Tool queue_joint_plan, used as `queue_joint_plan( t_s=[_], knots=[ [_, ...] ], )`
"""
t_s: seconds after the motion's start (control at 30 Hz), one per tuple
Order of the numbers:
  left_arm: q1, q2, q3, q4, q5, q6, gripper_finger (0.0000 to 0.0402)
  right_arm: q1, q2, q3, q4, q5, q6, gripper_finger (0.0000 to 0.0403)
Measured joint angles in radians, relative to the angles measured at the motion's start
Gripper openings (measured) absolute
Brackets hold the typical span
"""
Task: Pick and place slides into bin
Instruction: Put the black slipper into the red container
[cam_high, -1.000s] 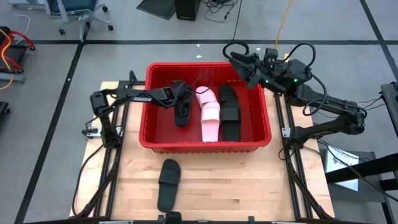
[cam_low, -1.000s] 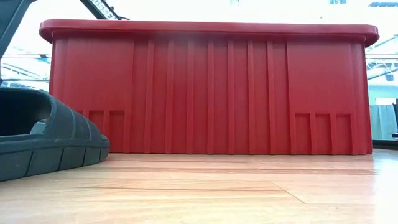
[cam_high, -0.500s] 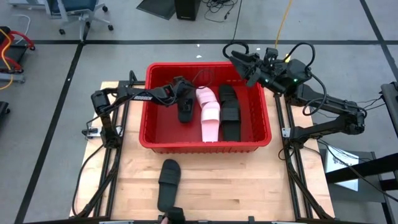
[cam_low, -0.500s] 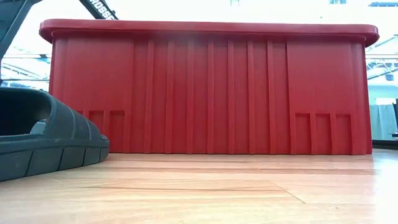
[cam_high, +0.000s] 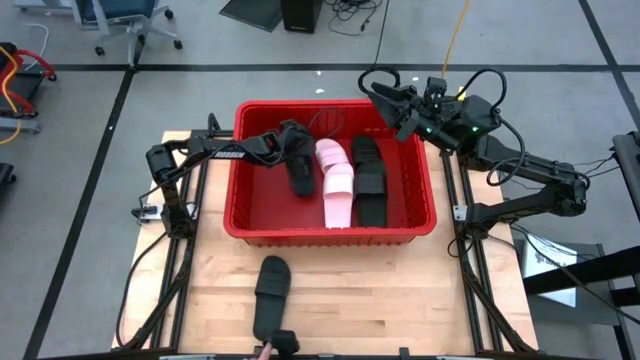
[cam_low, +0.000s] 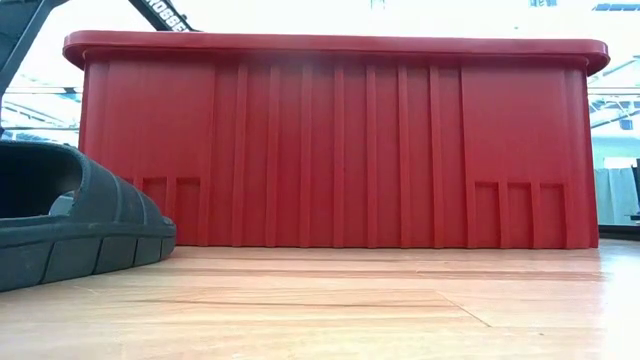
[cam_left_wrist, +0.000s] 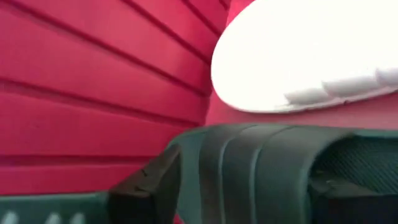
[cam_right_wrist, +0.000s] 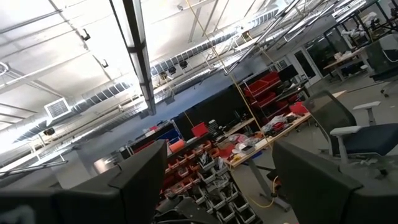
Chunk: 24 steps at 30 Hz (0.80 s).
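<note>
Left hand (cam_high: 296, 150) with black slide (cam_high: 299, 178) inside bin's (cam_high: 330, 233) left half.

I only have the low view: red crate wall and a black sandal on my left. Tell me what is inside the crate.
Observer: Five sandals show inside the bin: a black sandal at the left gripper, two pink sandals in the middle, two more black ones to their right.
Operator: Say whether the left arm holds one.
Observer: Its wrist camera looks close onto a black strap, but I cannot tell whether the jaws are closed on it.
Operator: Report the right arm.
Observer: The right gripper is raised at the bin's far right corner, jaws open, empty.
</note>
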Motion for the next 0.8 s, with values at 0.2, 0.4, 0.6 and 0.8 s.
queue_joint_plan(
  t_s=[0.2,0.4,0.6,0.8],
  knots=[
    [-0.007,0.0,0.009,-0.02,0.044,-0.009,0.0264,0.0,0.0,0.0,0.0,0.0,-0.002,0.0281],
    [-0.032,0.0,0.009,-0.117,0.042,-0.002,0.0279,0.0,0.0,0.0,0.0,-0.001,-0.002,0.0281],
    [-0.071,-0.005,0.009,-0.133,0.037,-0.009,0.0268,0.0,0.0,0.0,-0.01,-0.001,-0.006,0.0281],
    [-0.125,-0.094,0.03,-0.163,-0.007,-0.02,0.026,0.0,0.0,0.0,-0.023,-0.004,0.0,0.0281]
  ],
)
